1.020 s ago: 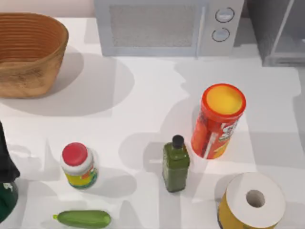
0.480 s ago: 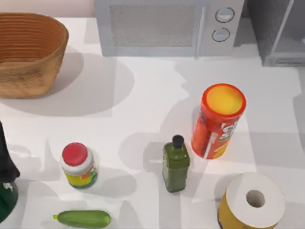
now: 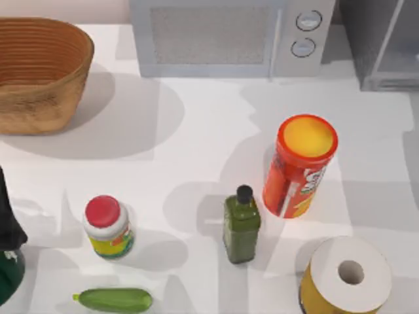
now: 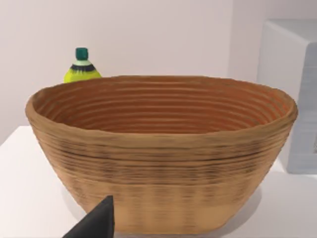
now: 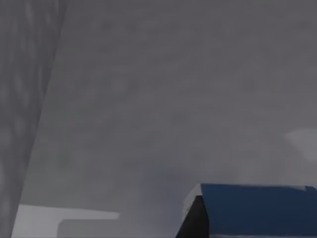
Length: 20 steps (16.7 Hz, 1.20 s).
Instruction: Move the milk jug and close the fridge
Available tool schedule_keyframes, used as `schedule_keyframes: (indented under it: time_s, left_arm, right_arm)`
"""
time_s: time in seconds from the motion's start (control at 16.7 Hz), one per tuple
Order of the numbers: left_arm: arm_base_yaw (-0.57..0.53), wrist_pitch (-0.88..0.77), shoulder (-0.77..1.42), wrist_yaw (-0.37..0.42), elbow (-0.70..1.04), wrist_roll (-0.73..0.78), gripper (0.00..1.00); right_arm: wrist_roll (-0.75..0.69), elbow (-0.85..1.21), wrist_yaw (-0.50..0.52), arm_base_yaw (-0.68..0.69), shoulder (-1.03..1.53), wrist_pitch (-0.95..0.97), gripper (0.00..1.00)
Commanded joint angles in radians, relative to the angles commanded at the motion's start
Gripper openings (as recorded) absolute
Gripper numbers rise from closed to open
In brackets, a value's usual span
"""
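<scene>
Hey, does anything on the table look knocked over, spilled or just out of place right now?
Nothing stands out. The green bottle, chips can and red-lidded jar stand upright, the cucumber lies flat with no spill, and the basket sits level. The fridge door is open.

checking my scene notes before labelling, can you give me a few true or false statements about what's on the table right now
1. The green bottle stands upright beside the orange canister. True.
2. The cucumber lies inside the wicker basket. False: it lies on the table, near the front edge, below the red-lidded jar.
3. The microwave sits at the back of the table, right of the basket. True.
4. The red-lidded jar has tipped over. False: it stands upright.
5. In the right wrist view a blue carton sits against grey walls. True.
6. The paper roll is at the table's back left. False: front right.
</scene>
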Motion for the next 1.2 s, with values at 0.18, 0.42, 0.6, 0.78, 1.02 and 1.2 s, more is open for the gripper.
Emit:
schedule_keyframes:
  time_s: [0.18, 0.42, 0.6, 0.78, 1.02, 1.2]
  left_arm:
    - [0.0, 0.0, 0.0, 0.0, 0.0, 0.0, 1.0]
    - [0.0, 0.0, 0.0, 0.0, 0.0, 0.0, 1.0]
    - [0.0, 0.0, 0.0, 0.0, 0.0, 0.0, 1.0]
    - [0.0, 0.0, 0.0, 0.0, 0.0, 0.0, 1.0]
    - [0.0, 0.0, 0.0, 0.0, 0.0, 0.0, 1.0]
    - [0.0, 0.0, 0.0, 0.0, 0.0, 0.0, 1.0]
  right_arm:
    - [0.0, 0.0, 0.0, 0.0, 0.0, 0.0, 0.08]
    - [0.0, 0.0, 0.0, 0.0, 0.0, 0.0, 0.38]
    - [0.0, 0.0, 0.0, 0.0, 0.0, 0.0, 0.6]
    - [0.0, 0.0, 0.0, 0.0, 0.0, 0.0, 0.83]
    - [0.0, 0.0, 0.0, 0.0, 0.0, 0.0, 1.0]
    - [0.0, 0.0, 0.0, 0.0, 0.0, 0.0, 1.0]
